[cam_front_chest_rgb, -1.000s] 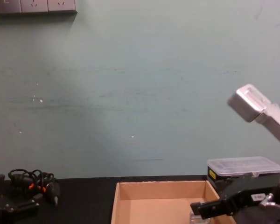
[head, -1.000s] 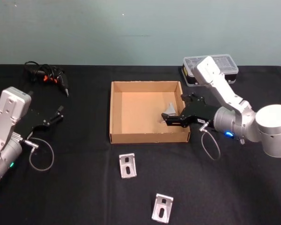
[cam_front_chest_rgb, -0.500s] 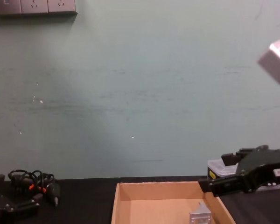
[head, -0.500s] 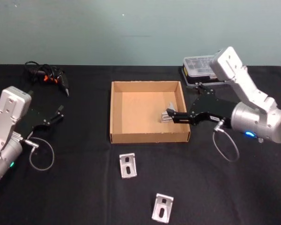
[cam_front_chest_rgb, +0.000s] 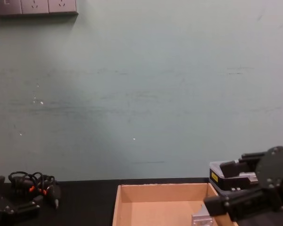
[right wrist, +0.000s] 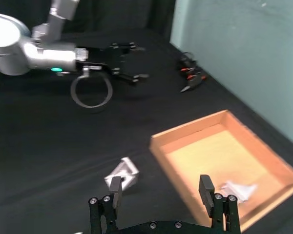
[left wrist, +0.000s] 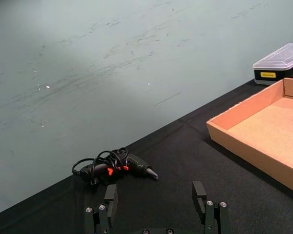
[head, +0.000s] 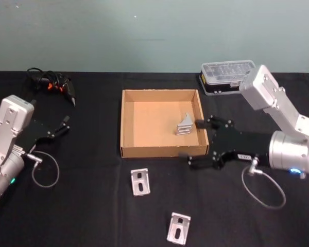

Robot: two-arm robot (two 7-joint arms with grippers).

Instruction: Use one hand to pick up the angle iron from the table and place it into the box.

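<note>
Head view: matte black table (head: 87,206), plain teal wall (head: 144,31) behind. Angle iron (head: 184,125) lies inside box (head: 122,123), near box's right wall. Right gripper (head: 194,143) at box's front right corner, fingers spread wide, holding nothing. Nearer bracket (head: 140,181) just in front of box, farther bracket (head: 178,228) well in front. Lidded black case (head: 229,76) behind box's right corner.

Left wrist view: left gripper (left wrist: 155,195) parked left of box, fingers apart, empty; corded tool (left wrist: 115,165) on table beyond.

Chest view: wall sockets (cam_front_chest_rgb: 35,6) high above, left of box.
</note>
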